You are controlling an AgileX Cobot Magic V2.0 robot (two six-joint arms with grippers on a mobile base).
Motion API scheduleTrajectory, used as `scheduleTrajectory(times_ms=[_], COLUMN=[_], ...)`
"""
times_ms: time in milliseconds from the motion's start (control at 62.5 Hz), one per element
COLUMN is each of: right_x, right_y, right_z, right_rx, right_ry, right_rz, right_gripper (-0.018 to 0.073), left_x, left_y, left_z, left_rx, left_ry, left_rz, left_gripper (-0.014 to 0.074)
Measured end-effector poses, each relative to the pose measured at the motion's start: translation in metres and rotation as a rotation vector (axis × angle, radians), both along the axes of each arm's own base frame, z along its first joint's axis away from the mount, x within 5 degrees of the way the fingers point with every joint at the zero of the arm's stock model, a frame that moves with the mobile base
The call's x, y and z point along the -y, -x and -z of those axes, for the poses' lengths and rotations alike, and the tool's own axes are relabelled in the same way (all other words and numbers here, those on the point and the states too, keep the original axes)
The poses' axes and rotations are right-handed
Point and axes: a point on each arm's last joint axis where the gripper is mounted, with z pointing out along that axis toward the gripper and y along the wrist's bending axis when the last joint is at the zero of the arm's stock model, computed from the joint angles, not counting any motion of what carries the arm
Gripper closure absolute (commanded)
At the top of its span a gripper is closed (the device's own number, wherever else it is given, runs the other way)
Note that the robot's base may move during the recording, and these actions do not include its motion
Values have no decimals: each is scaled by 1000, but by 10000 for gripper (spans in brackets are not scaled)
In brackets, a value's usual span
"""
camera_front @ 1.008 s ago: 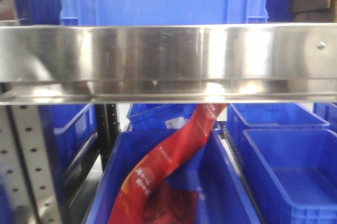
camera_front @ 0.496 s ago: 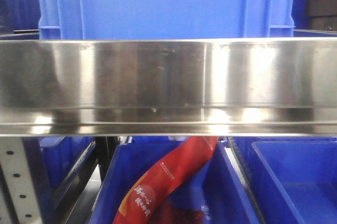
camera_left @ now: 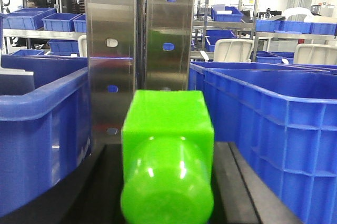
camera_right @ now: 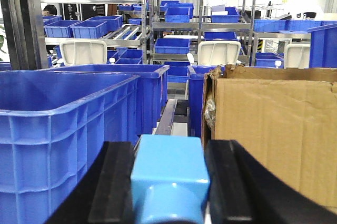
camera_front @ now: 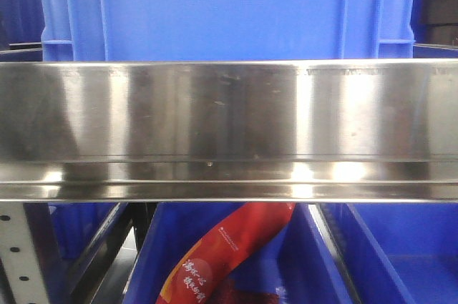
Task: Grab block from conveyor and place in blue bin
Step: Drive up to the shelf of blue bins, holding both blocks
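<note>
Jaws of right gripper clamped on pale blue block, held level just right of blue bin, left gripper gripping green block, long axes pointing forward.

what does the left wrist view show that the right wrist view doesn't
Only the left wrist view: a green block close to the camera, in front of a perforated steel upright. Only the right wrist view: a light blue block between the right hand's black fingers, and a cardboard box on the right. Both: blue bins close by, and shelving with more blue bins behind.
</note>
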Motion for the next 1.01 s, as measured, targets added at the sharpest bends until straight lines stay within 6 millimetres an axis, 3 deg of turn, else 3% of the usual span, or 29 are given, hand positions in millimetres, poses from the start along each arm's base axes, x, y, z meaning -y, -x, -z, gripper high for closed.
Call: scheduleTrajectory(times_ms=[448,576,672,752,816,1008], right_x=[0,0,0,-1,-4,-25], right_y=[1,3,-2,-13,-34,-82], right_z=[-2,-29,-53,-70,-87,-105], right_rx=[10,60,83,78,48,-30], right_ry=[4,17,19,21,26,37], right_rz=[1,2,3,3,-13,-123], right_gripper=[715,715,715,715,715,715], left_x=[2,3,5,8,17,49], left_y=[-1,-6,-14,-27,-50,-102], left_z=[-2,-22,-51,-70,-94,-109], left_rx=[3,-12,-3,-24,-57,-143], left_ry=[96,102,60,4,-37,-72], left_rz=[33,43,55,78,134,280], left_gripper=[708,708,708,708,708,708])
